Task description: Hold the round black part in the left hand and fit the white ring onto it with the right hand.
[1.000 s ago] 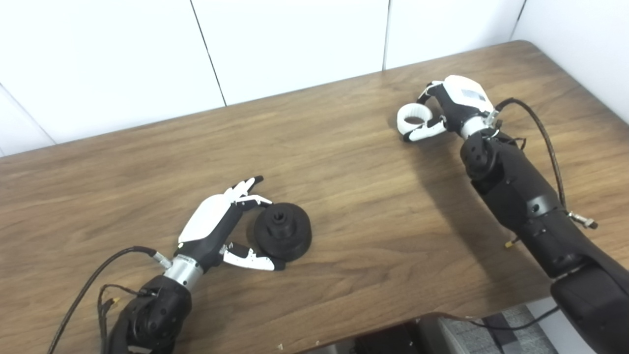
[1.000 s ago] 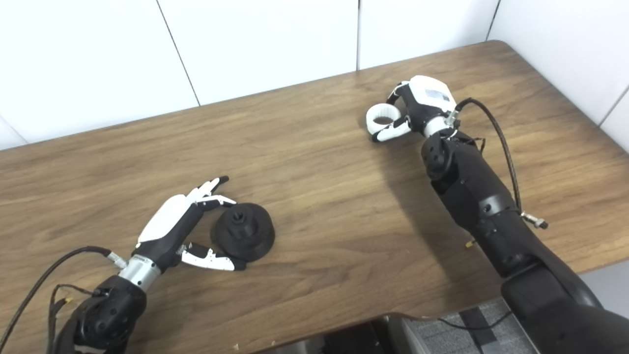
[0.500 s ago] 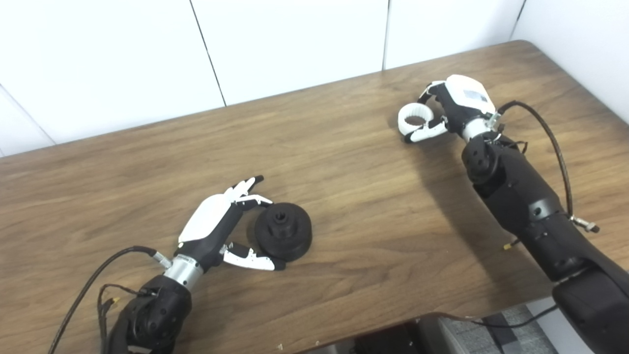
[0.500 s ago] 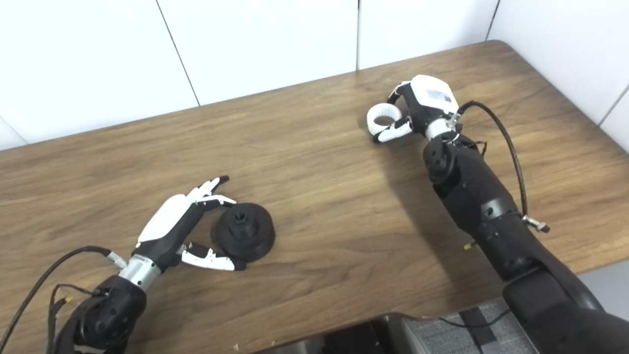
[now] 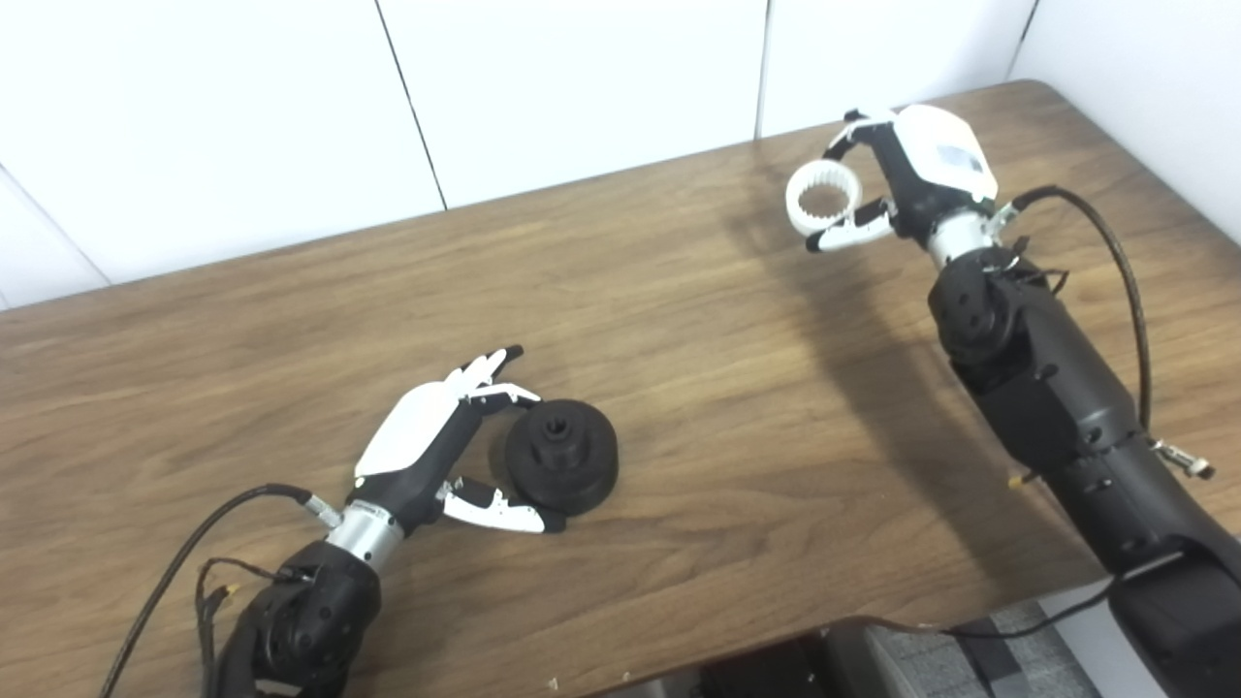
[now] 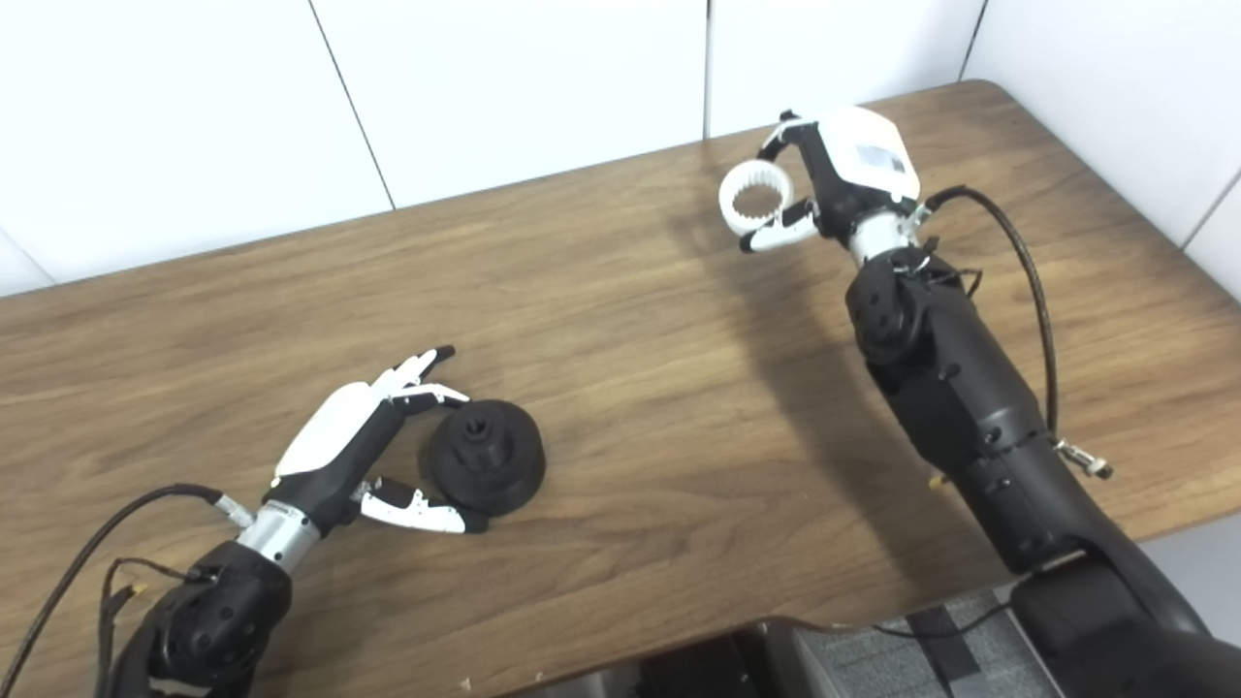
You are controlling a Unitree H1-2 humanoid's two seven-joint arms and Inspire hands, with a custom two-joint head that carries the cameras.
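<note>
In the left eye view, the round black plastic part sits on the brown wooden surface at the near left, with the left hand partly closed around its left side, fingers and thumb holding it from both sides. In the right eye view, the right hand at the far right is closed on the white toothed plastic ring, pinched between fingers and thumb and raised above the surface, well apart from the black part.

One round black part, one white ring, two robot hands.
</note>
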